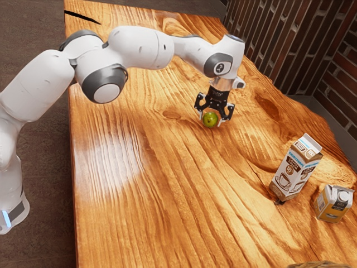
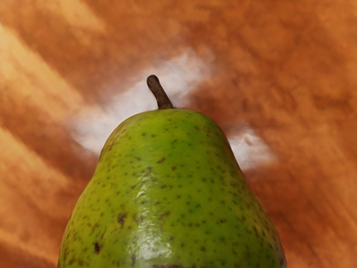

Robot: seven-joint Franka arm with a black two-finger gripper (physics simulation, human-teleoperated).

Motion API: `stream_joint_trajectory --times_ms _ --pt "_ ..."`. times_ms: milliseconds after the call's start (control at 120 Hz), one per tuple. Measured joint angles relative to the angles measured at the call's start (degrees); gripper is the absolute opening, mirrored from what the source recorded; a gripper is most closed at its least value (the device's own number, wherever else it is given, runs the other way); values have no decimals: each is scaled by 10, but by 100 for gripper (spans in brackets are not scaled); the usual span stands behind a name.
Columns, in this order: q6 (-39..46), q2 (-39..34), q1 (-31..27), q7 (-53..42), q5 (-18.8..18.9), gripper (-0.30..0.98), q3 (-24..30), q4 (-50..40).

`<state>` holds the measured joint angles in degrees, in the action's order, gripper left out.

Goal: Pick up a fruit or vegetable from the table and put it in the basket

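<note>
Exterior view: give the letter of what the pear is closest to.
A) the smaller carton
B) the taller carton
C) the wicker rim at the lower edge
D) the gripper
D: the pear is right at the gripper.

Tall brown-and-white carton (image 1: 295,169) near a smaller yellow carton (image 1: 333,203), brick wall (image 1: 287,42) beyond

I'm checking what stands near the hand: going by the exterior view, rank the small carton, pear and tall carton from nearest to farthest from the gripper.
From the gripper:
1. Pear: right at the gripper.
2. Tall carton: toward the exterior view's right.
3. Small carton: past the tall carton, farther toward the exterior view's right.
</note>
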<state>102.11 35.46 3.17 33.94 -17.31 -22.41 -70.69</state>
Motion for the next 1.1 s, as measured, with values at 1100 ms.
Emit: stream_joint_trajectory --times_ms 1100 --pt "-154 -244 522 47 57 35 28 96"
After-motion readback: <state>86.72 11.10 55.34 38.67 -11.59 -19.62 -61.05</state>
